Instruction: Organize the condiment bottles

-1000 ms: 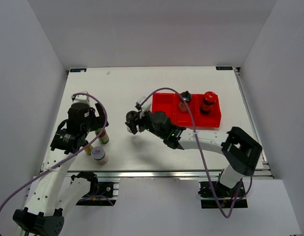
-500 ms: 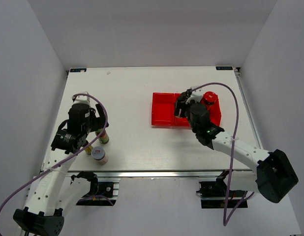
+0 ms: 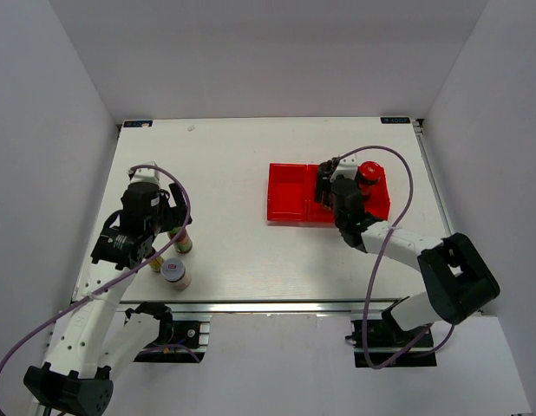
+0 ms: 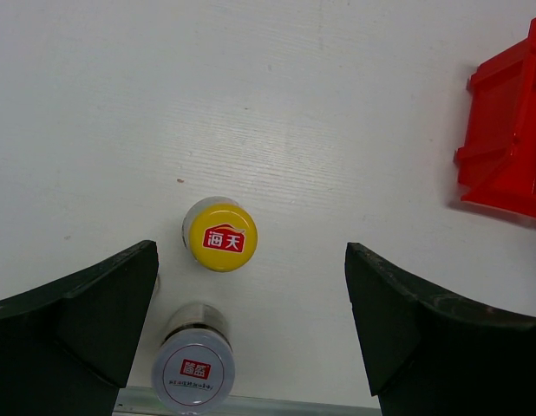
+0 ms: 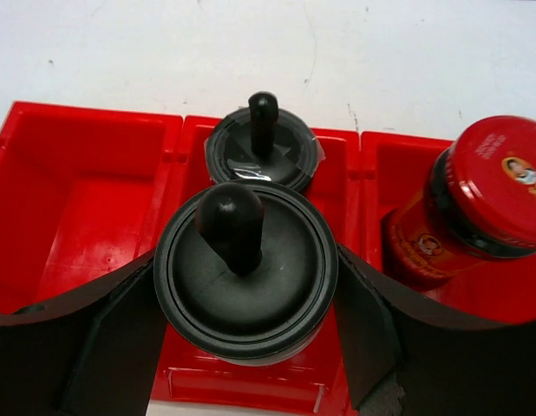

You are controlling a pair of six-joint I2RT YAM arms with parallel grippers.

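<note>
Near the table's right edge, the red tray (image 3: 285,192) lies under the right gripper (image 3: 330,187), clenched on an upright black-capped shaker (image 5: 246,270) directly over the middle compartment, just in front of a second shaker (image 5: 262,152). At the near left corner, the left gripper (image 4: 249,290) gapes over a yellow-capped bottle (image 4: 219,236).

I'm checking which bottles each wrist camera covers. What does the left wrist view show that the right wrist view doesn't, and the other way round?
Only left wrist: a yellow-capped sauce bottle and a silver-lidded jar standing on the table, below the open left gripper. Only right wrist: the right gripper closed on a black-capped shaker, a second shaker behind it in the red tray's middle compartment, and a red-lidded jar in the right-hand compartment. Both: the red tray and the table.
</note>
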